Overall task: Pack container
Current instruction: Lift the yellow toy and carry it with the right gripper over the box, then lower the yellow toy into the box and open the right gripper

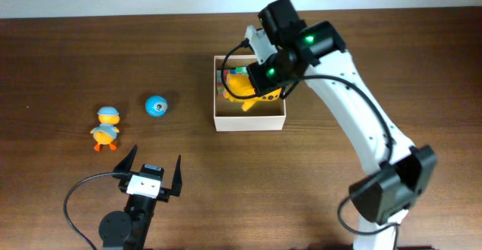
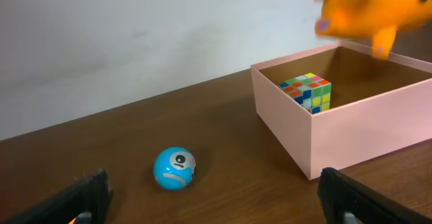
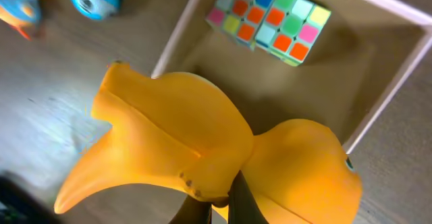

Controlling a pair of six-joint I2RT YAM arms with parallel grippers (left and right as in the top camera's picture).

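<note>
The container point(image 1: 248, 122) is a square white-walled box with a tan inside, standing at the table's middle, toward the back. A multicoloured cube point(image 3: 268, 21) lies in its far left corner. My right gripper point(image 3: 226, 204) is shut on a soft yellow-orange toy point(image 3: 182, 143) and holds it just above the container's open top point(image 1: 252, 92). My left gripper point(image 1: 154, 171) stands open near the front edge with nothing between its fingers. A blue ball point(image 2: 174, 168) lies ahead of it, with the container's wall point(image 2: 351, 133) to the right.
A small orange duck figure with a blue cap point(image 1: 106, 126) stands at the left, beside the blue ball point(image 1: 157, 106). The right arm reaches across from the front right corner. Bare brown table surrounds the container.
</note>
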